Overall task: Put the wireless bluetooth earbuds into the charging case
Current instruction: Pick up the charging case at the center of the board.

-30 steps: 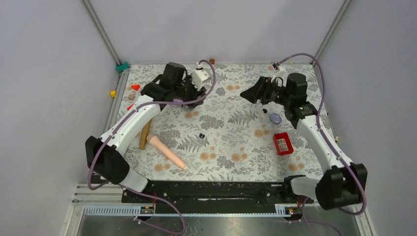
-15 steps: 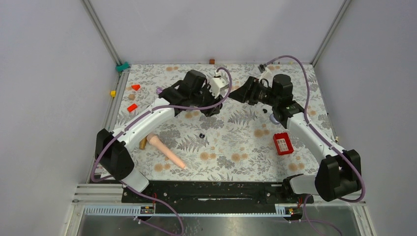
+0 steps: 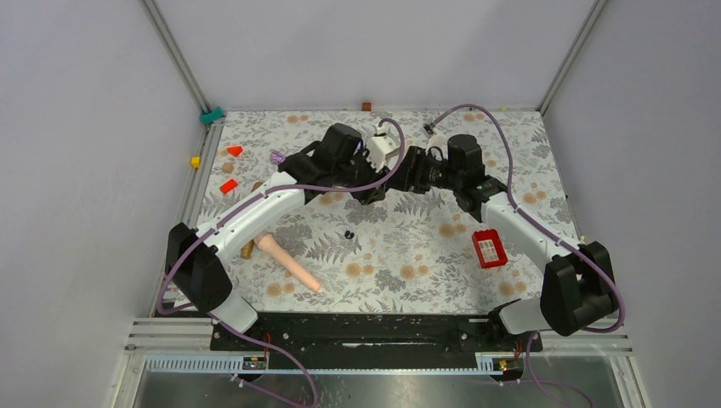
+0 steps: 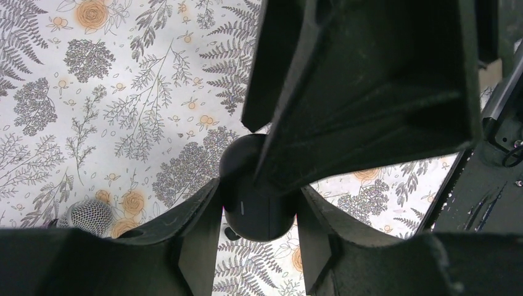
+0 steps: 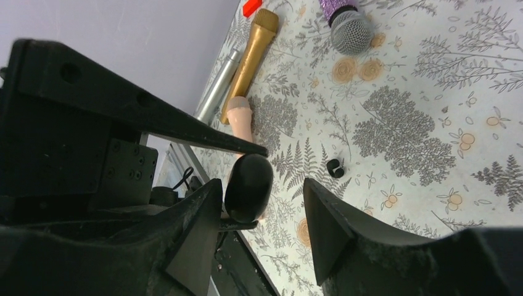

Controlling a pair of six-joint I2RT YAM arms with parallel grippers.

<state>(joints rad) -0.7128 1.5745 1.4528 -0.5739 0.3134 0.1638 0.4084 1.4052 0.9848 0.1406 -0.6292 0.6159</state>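
The charging case, a smooth black oval, hangs above the mat with my left gripper shut on it. In the top view both grippers meet over the middle back of the mat, left gripper and right gripper. My right gripper stands open around the same case. Its left finger is close to the case and a wide gap shows on the other side. A pair of black earbuds lies on the mat in front of the grippers; the right wrist view also shows the earbuds.
A pink microphone lies front left, with a gold microphone and a silver one beside it. A purple microphone with a mesh head lies further back. A red box sits at the right. Small red blocks lie back left.
My left arm has swung right to the middle with the case. The right arm has swung left to meet it, and its jaws have narrowed around the case.
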